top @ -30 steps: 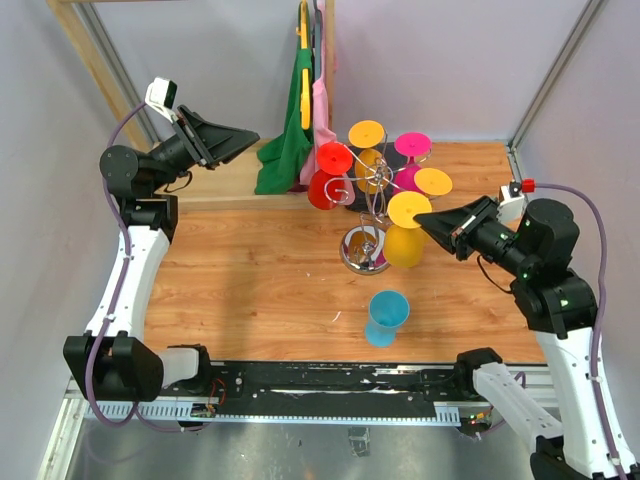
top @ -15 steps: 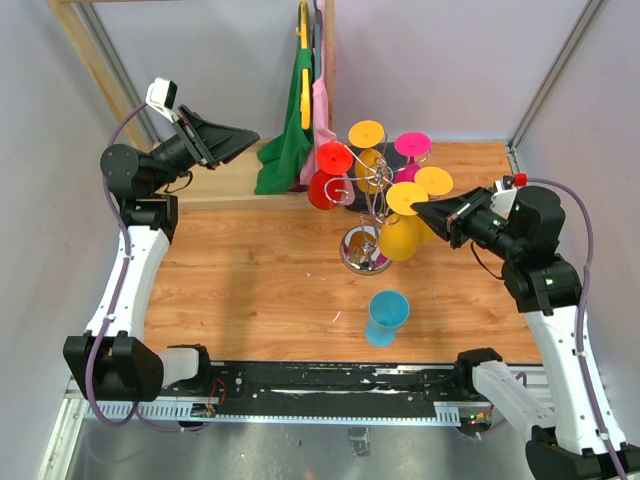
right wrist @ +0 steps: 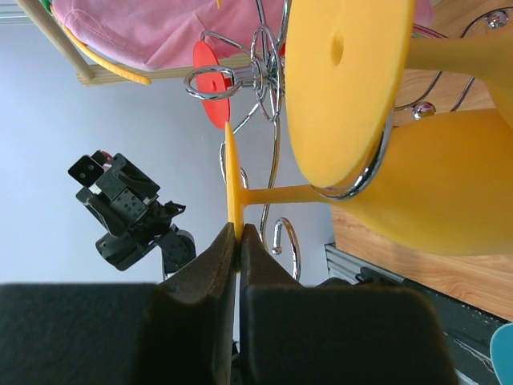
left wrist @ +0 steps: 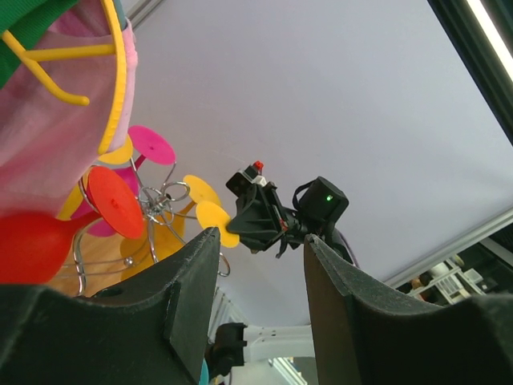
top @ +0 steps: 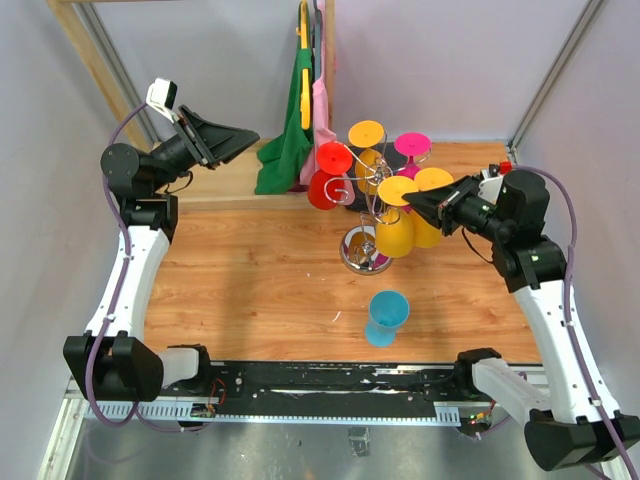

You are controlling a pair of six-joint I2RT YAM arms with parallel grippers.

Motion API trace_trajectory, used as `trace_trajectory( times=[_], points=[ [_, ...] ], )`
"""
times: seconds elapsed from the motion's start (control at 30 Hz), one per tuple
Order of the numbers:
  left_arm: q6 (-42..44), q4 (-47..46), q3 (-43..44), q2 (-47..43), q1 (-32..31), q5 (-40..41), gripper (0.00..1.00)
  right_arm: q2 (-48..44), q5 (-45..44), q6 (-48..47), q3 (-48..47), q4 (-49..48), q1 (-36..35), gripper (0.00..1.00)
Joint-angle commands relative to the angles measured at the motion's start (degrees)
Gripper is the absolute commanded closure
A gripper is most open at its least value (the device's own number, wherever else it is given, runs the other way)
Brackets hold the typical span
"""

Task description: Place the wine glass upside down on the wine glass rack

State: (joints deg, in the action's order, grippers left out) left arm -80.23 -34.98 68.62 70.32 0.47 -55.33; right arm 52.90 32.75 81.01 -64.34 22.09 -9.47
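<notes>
The chrome wine glass rack [top: 363,255] stands mid-table with its post and spiral loops; it also shows in the right wrist view [right wrist: 268,88]. My right gripper [top: 413,198] is shut on the rim of the foot of a yellow wine glass [top: 395,235]. It holds the glass upside down, close against the rack's near right side. In the right wrist view the fingers [right wrist: 237,231] pinch the thin yellow foot [right wrist: 231,180] edge-on, beside a chrome hook. My left gripper [top: 250,136] is open and empty, raised at the back left, and shows the same in its own view [left wrist: 260,238].
Red [top: 325,178], orange [top: 367,135], pink [top: 412,146] and another yellow [top: 434,182] glass hang on the rack. A blue glass [top: 386,316] stands on the table in front of it. Green and pink cloths [top: 295,140] hang at the back.
My right gripper has moved left and back with the yellow glass, bringing it in against the rack. The left arm has not moved.
</notes>
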Motion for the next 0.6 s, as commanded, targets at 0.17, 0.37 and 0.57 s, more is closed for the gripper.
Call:
trace_trajectory(
  times=[0.17, 0.37, 0.57],
  points=[
    [1.1, 0.0, 1.6, -0.2, 0.4, 0.0, 0.49, 2.9, 7.5, -0.5, -2.3, -7.9, 0.8, 0.99],
    [1.2, 0.0, 2.0, 0.1, 0.4, 0.1, 0.49, 5.0, 11.7, -1.7, -3.9, -9.3, 0.8, 0.99],
    [1.3, 0.1, 1.9, 0.2, 0.4, 0.0, 0.5, 5.0, 13.9, -2.7, -3.9, -9.7, 0.8, 0.99]
  ],
)
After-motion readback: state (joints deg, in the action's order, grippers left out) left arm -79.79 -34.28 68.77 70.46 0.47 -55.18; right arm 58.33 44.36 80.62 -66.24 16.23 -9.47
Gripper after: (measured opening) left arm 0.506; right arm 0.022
